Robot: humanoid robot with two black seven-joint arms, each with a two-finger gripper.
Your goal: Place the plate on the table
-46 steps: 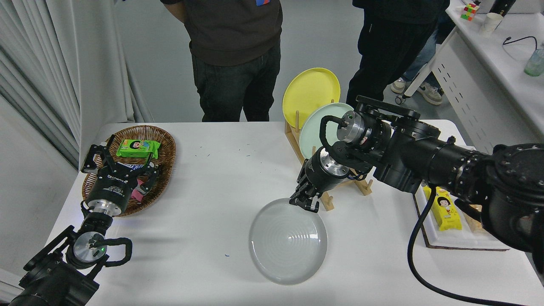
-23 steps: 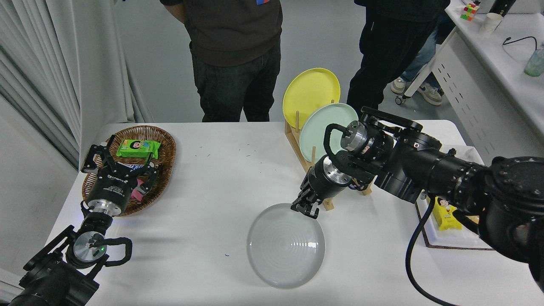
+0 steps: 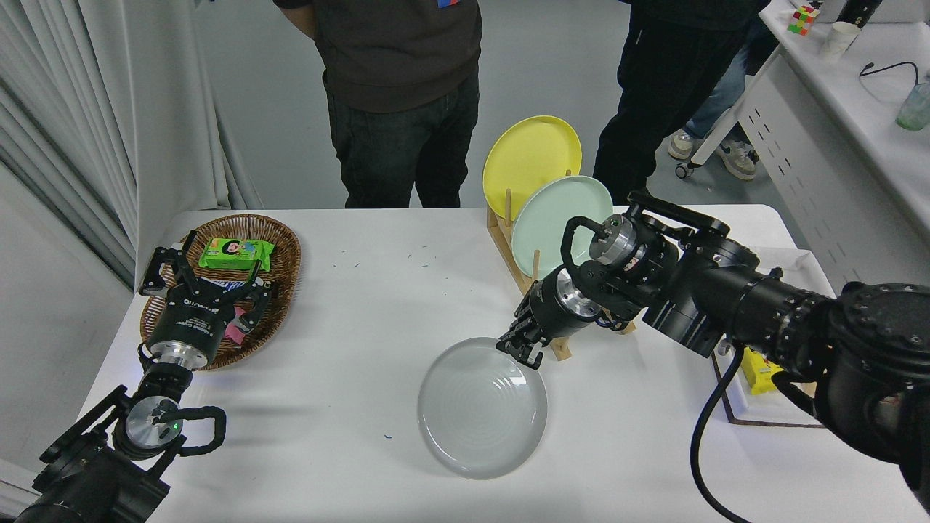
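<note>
The plate (image 3: pixel 482 407) lay near the middle of the table (image 3: pixel 363 305), its far right rim pinched in the right gripper (image 3: pixel 520 350). The rest of it spread toward the robot, below the gripper. The left gripper (image 3: pixel 200 280) sat parked over a basket (image 3: pixel 276 247), fingers spread.

Right arm (image 3: pixel 763 312) covers most of the tray (image 3: pixel 770 418) and all but a corner of the yellow packet (image 3: pixel 755 369). It also hides the rack (image 3: pixel 541 312) base and the mint plate (image 3: pixel 548 218) lower edge. Right gripper (image 3: pixel 522 350) overlaps the plate (image 3: pixel 482 407) rim; grip not discernible. Both people (image 3: pixel 399 94) cut off at top edge. Basket (image 3: pixel 280 269) contents partly behind left gripper (image 3: pixel 207 290).
</note>
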